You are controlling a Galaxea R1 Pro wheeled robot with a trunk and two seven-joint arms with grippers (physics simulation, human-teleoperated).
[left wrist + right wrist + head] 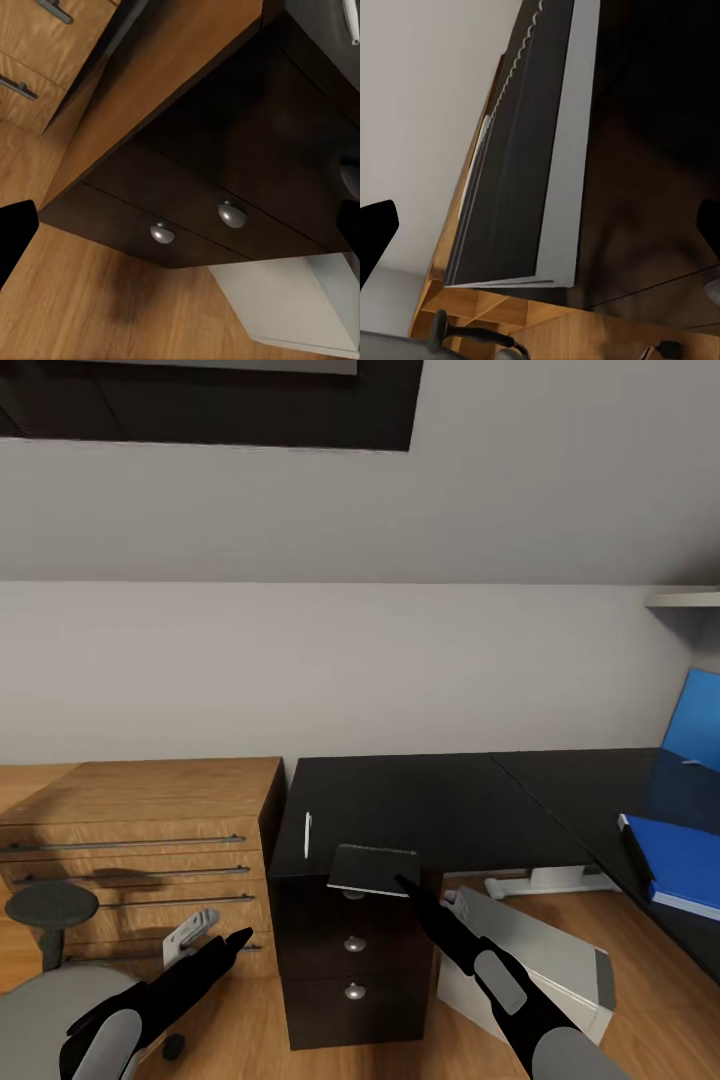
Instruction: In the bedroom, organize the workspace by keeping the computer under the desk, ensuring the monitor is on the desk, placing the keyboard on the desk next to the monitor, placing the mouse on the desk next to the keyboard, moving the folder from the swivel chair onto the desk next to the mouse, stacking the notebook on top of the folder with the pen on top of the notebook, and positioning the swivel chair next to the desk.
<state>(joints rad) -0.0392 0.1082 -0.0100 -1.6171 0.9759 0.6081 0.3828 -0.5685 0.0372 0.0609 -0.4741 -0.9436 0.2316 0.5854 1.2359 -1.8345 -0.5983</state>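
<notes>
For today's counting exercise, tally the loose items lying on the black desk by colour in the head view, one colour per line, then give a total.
Blue: 1, the folder
Grey: 1, the notebook
White: 1, the pen
Total: 3, all on the desk

My two arms look alike — glossy black shells with pale grey inset panels, the left arm (150, 1000) and right arm (500, 985) tapering into slim black fingers.
</notes>
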